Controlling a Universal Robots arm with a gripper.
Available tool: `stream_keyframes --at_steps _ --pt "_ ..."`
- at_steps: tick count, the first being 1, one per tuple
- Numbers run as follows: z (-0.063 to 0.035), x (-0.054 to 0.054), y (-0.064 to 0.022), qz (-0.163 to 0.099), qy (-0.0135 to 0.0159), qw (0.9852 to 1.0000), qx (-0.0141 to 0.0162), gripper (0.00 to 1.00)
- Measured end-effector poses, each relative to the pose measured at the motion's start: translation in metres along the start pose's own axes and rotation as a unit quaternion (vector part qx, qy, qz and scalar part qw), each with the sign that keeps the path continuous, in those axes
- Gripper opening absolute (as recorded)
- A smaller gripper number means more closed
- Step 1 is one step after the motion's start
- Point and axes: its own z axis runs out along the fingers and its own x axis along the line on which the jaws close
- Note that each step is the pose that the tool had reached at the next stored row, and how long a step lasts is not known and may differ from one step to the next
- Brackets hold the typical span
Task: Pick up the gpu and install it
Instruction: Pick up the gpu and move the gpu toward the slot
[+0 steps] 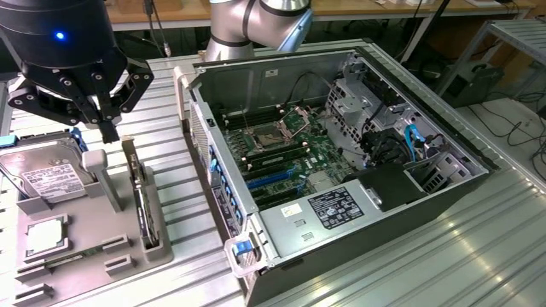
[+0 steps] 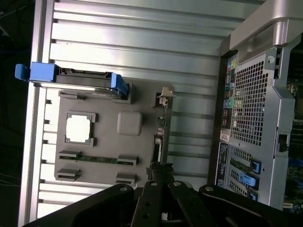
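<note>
Starting at the exterior view's left, the hard drive (image 1: 43,173) is leaning in its cradle at the 9 o'clock side of the grey fixture (image 1: 85,220), and the square processor chip (image 1: 45,235) is lying flat in a pocket at about 6 o'clock from the drive. Just to the right of the drive, the gripper (image 1: 107,128) is hanging over the fixture's far end, pointing down. Its fingers are looking drawn together to a single tip and are carrying nothing. The gpu (image 1: 140,198) is sitting at roughly 5 o'clock from that tip, near it but not touching. It is standing on edge in a slotted holder on the fixture's right side, not yet lifted. Its long axis is running from about 12 o'clock towards 6 o'clock in this view, so only its thin upper edge is facing up. In the wrist view the gripper (image 2: 158,172) is lining up with the card's length, and the gpu (image 2: 160,127) is stretching straight away from the fingertips as a narrow strip. The grasp, as I judge it, is depending on the fingers straddling that thin edge across its width. Further right, at 3 o'clock from the card, the computer case (image 1: 282,77) is lying open on the table (image 1: 426,256), its blue expansion slots (image 1: 273,179) waiting with no card in them
</note>
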Motion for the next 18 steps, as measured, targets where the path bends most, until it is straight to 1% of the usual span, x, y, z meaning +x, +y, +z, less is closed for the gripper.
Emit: stream_keyframes --at_steps 4,9,10,12,13,14,15,18 --pt "0.0000 0.000 0.0000 0.000 0.0000 1.0000 0.0000 0.11" --pt "0.0000 0.000 0.0000 0.000 0.0000 1.0000 0.0000 0.42" --pt "0.0000 0.000 0.0000 0.000 0.0000 1.0000 0.0000 0.42" --pt "0.0011 0.000 0.0000 0.000 0.0000 1.0000 0.0000 0.54" --pt "0.0033 0.000 0.0001 0.000 -0.0001 1.0000 0.0000 0.66" --pt "0.0060 0.000 0.0003 0.001 0.0001 1.0000 0.0023 0.66" --pt "0.0098 -0.001 0.0000 0.018 -0.0005 0.9998 0.0031 0.66" --pt "0.0196 -0.005 -0.0013 0.029 -0.0011 0.9996 0.0033 0.66"
